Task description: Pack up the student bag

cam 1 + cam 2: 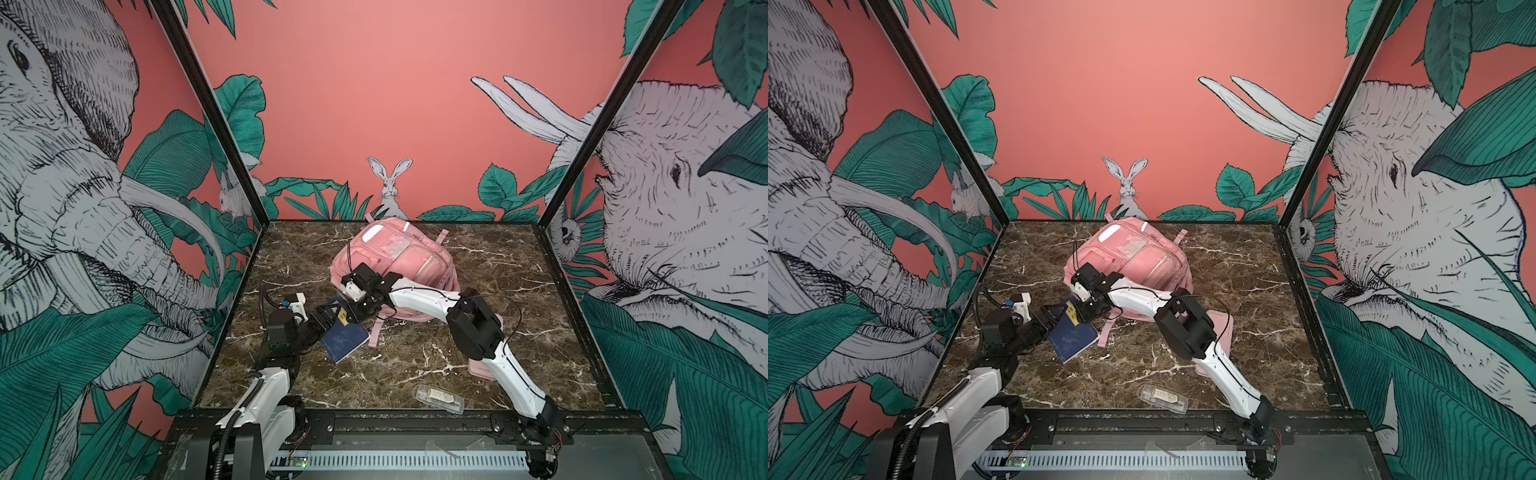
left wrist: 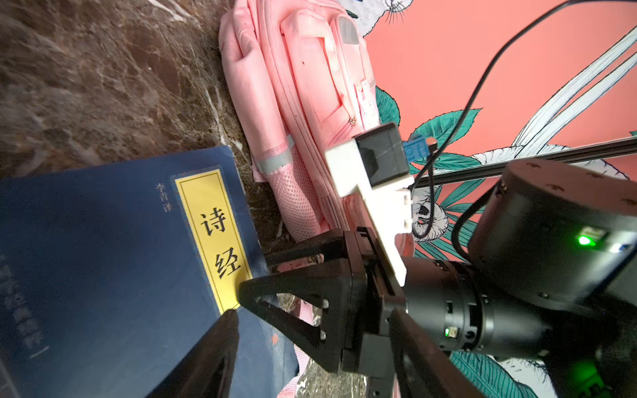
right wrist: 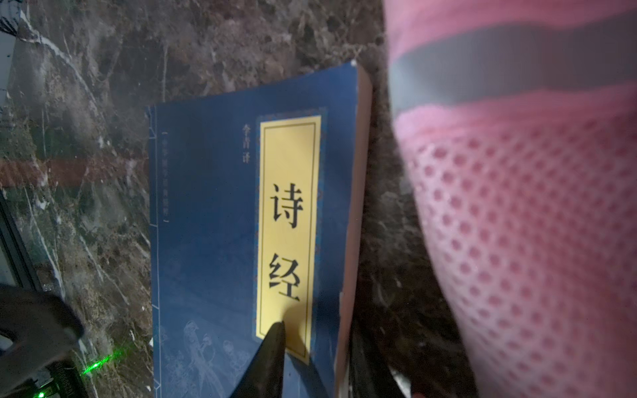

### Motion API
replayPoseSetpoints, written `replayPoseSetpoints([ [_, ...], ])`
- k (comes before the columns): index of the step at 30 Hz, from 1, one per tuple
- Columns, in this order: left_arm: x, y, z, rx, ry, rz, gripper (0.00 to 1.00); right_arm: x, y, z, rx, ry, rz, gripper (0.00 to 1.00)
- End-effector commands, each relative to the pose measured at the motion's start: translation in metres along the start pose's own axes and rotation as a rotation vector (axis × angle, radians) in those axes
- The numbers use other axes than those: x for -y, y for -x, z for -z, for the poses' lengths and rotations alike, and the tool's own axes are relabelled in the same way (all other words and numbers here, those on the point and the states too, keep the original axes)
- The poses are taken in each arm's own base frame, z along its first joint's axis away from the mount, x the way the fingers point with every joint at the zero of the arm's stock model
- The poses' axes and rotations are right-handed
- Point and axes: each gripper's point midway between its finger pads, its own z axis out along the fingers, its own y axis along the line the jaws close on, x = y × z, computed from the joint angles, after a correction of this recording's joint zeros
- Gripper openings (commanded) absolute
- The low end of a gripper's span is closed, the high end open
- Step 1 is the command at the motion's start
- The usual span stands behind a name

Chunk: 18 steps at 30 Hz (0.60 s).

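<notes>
Your right gripper (image 1: 360,308) is closed partway onto the far end of the blue book (image 1: 344,338). The top views hide that grip behind the wrist. The right wrist view shows one finger (image 3: 272,348) pressed on the yellow title label (image 3: 287,224) and the other down beside the page edge. Your left gripper (image 1: 326,318) stands wide open at the book's far left corner, holding nothing; only the left wrist view shows one of its fingers (image 2: 220,348) over the cover. The student bag (image 1: 399,257) lies front up on the far middle of the marble table (image 1: 415,370), just beyond the book. Its mesh side pocket (image 3: 517,241) fills much of the right wrist view. Only the top views show the pink notebook under the right arm and the clear box (image 1: 438,400) near the front edge.
</notes>
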Motion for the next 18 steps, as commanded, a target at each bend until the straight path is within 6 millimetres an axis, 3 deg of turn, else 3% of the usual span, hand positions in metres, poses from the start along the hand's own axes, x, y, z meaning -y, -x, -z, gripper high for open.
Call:
replayPoseSetpoints([
  [1, -0.002, 0.001, 0.007, 0.004, 0.048, -0.016, 0.69, 0.007, -0.034, -0.006, -0.108, -0.04, -0.019, 0.32],
  [5, -0.038, -0.005, 0.033, -0.025, 0.351, -0.021, 0.74, 0.011, -0.034, -0.004, -0.103, -0.05, -0.02, 0.32],
  [11, -0.048, -0.02, 0.038, -0.148, 0.447, 0.014, 0.75, 0.01, -0.034, -0.004, -0.102, -0.047, -0.019, 0.32],
  [15, -0.066, -0.03, 0.044, -0.234, 0.561, 0.021, 0.76, 0.01, -0.033, -0.004, -0.101, -0.047, -0.019, 0.32],
  [18, -0.072, -0.036, 0.038, -0.263, 0.556, 0.046, 0.76, 0.01, -0.033, -0.003, -0.101, -0.047, -0.02, 0.32],
])
